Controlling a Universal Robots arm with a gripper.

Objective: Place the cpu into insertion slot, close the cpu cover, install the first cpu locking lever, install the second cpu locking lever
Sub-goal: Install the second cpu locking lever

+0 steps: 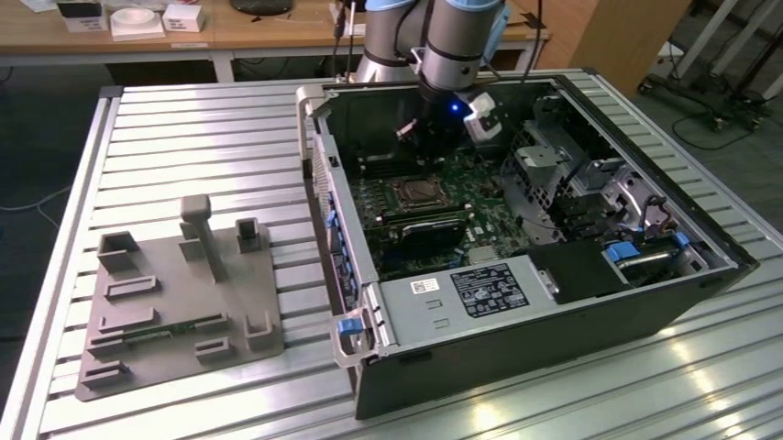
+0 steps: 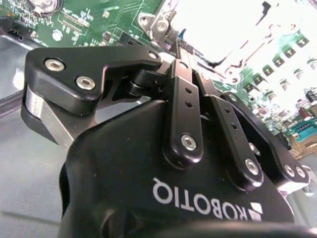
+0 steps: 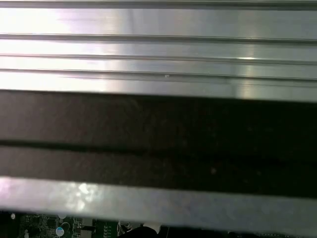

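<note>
Now | 1 hand (image 2: 184,49) | 1 insertion slot (image 1: 413,193), possibly covered | 1 fixture (image 1: 183,298)

White lettering, upside down, on black glossy gripper (image 2: 182,52) body. Black printed label (image 1: 490,289) on grey metal box (image 1: 416,321), well apart from gripper: too small to read.

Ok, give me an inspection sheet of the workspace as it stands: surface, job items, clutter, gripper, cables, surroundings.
Surface: ribbed aluminium table carrying an open computer case.
Job's things: insertion slot on the green board; silvery metal frame around it, overexposed in the second wrist view; cover and lever positions cannot be told.
Clutter: grey fixture plate with a green memory stick in its holders, at the exterior view's left of the case.
Gripper: gripper low inside the case above the board, close to the socket; fingers shut on nothing.
Cables: dark cable on the floor.
Surroundings: wooden bench with small white boxes behind.
</note>
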